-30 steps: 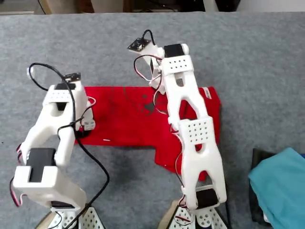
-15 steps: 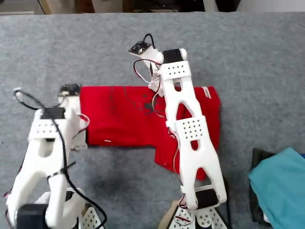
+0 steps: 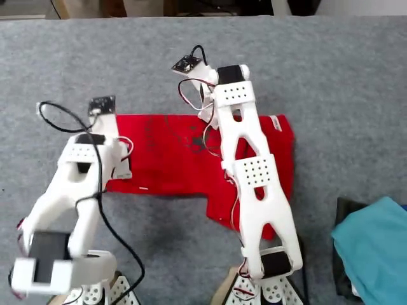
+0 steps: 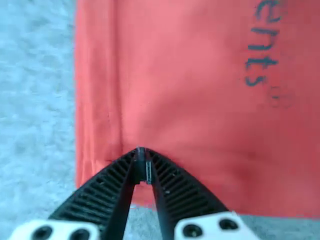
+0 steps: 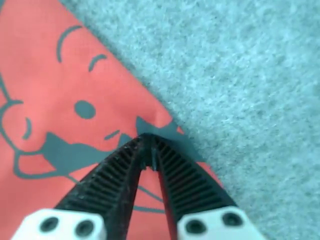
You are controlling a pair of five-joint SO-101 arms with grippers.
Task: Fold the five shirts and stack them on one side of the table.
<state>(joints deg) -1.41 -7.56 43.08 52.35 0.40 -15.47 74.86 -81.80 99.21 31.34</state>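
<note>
A red shirt point(image 3: 172, 155) lies spread on the grey table, with a near flap reaching toward the arm bases. My left gripper point(image 4: 141, 161) is shut, its tips resting on the red shirt point(image 4: 200, 100) close to its near-left corner; from above the left gripper point(image 3: 121, 170) sits at the shirt's left edge. My right gripper point(image 5: 148, 146) is shut, pinching the printed red shirt point(image 5: 45, 90) just inside its far edge, where the cloth bulges slightly. The right gripper point(image 3: 205, 111) in the high view stands at the shirt's far edge.
A teal shirt point(image 3: 375, 244) lies at the right table edge on a dark cloth point(image 3: 343, 254). Bare grey table point(image 3: 343, 82) surrounds the red shirt on the far and right sides. The right arm's white links cross over the shirt's right half.
The left arm swung out to the left of the shirt, then came back in over its near-left corner. The right arm and the shirt have hardly moved.
</note>
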